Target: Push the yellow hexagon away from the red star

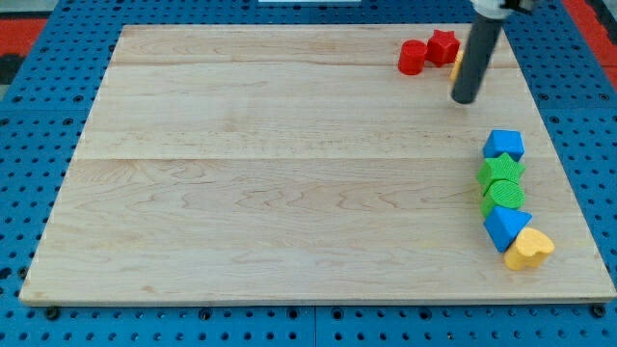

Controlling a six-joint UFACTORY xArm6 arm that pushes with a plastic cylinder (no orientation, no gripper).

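The red star (442,45) lies near the view's top right of the wooden board (270,173). The yellow hexagon (457,66) sits just right of and below the star; only a thin sliver of it shows, since my dark rod covers most of it. My tip (465,98) rests on the board just below the hexagon, at its lower right. I cannot tell if the tip touches the hexagon or if the hexagon touches the star.
A red cylinder (412,58) lies against the star's left side. Down the right edge runs a column of blocks: a blue block (504,145), a green star (500,171), a green cylinder (505,196), a blue triangle (505,226) and a yellow heart (528,249).
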